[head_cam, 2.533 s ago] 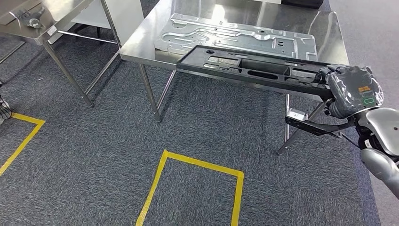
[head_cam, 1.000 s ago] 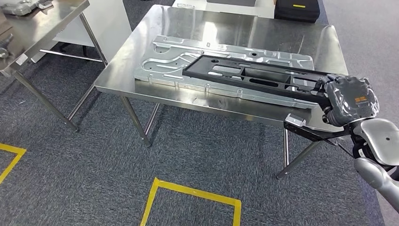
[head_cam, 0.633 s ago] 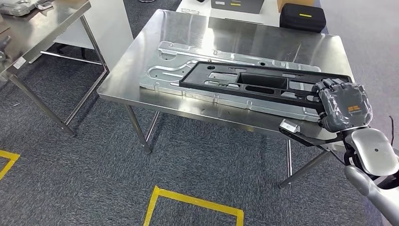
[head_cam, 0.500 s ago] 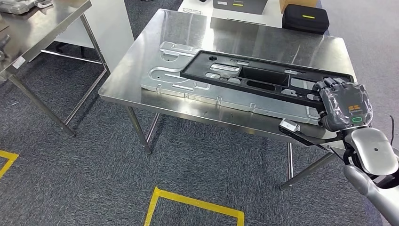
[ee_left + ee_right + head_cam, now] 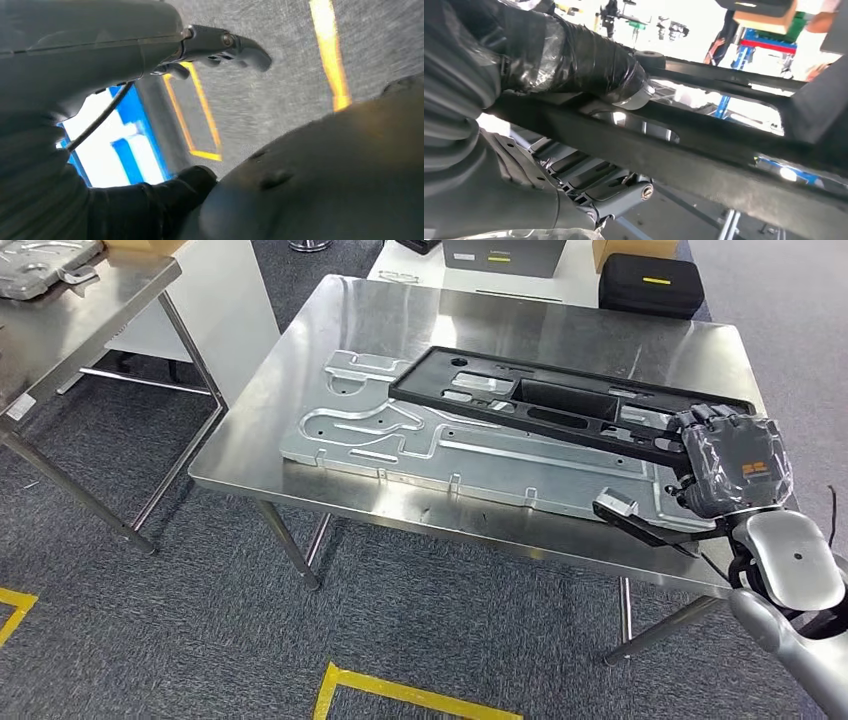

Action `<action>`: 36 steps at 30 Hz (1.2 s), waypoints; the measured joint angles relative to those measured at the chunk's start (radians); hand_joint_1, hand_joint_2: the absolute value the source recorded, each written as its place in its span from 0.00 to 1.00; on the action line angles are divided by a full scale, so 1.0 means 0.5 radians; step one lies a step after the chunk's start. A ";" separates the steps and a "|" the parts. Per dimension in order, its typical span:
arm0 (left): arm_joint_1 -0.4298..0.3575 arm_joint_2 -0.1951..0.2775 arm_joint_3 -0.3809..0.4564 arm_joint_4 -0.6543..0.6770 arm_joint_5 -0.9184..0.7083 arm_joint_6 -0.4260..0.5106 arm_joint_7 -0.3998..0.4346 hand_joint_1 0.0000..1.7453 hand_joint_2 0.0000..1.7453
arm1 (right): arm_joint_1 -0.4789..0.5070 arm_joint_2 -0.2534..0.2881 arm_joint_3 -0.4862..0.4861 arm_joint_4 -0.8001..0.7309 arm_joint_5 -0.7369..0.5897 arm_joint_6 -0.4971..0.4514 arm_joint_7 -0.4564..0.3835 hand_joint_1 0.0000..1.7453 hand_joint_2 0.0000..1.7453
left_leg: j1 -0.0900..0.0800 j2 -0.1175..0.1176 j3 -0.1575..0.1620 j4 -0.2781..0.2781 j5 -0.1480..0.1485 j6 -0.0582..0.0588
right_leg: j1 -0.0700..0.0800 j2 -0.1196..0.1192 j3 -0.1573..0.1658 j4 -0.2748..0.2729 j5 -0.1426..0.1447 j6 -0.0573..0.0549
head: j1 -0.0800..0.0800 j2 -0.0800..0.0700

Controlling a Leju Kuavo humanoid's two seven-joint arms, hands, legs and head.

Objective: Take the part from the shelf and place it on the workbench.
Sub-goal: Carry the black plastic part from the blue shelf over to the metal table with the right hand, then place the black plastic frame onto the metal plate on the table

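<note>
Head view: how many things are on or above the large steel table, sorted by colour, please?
Black: 1, the long frame that the right hand holds at one end.
Silver: 1, the flat metal plate under the frame.
Total: 2 on the table.

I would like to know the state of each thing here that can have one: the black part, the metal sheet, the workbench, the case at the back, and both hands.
black frame part: gripped at one end, above the sheet; contact unclear.
right hand: holds the part's end.
silver stamped sheet: lying flat on the workbench.
workbench: standing, bearing the sheet.
black case: closed, beyond the workbench.
left hand: grips nothing, over the carpet.
</note>
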 joint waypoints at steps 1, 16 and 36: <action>0.000 0.000 0.000 0.000 0.000 0.000 0.000 0.00 1.00 | 0.002 0.003 0.000 0.000 0.000 0.000 -0.001 1.00 1.00 | 0.005 0.000 -0.049 0.010 -0.002 -0.007 | -0.002 0.000 0.022 0.000 -0.021 0.004 | 0.000 0.000; 0.008 0.003 -0.034 0.000 -0.023 -0.006 0.031 0.00 1.00 | 0.106 0.336 0.099 0.153 0.513 -0.280 0.142 1.00 1.00 | 0.007 -0.010 0.167 -0.530 0.315 0.097 | -0.020 -0.001 -0.224 0.514 -0.271 0.126 | 0.001 0.000; -0.012 -0.006 -0.049 0.001 -0.017 0.008 0.029 0.00 1.00 | 0.460 0.592 0.112 0.326 0.604 -0.400 0.184 1.00 1.00 | -0.001 -0.001 -0.005 -0.403 0.364 0.004 | 0.002 -0.001 0.113 0.011 -0.098 0.022 | -0.002 0.000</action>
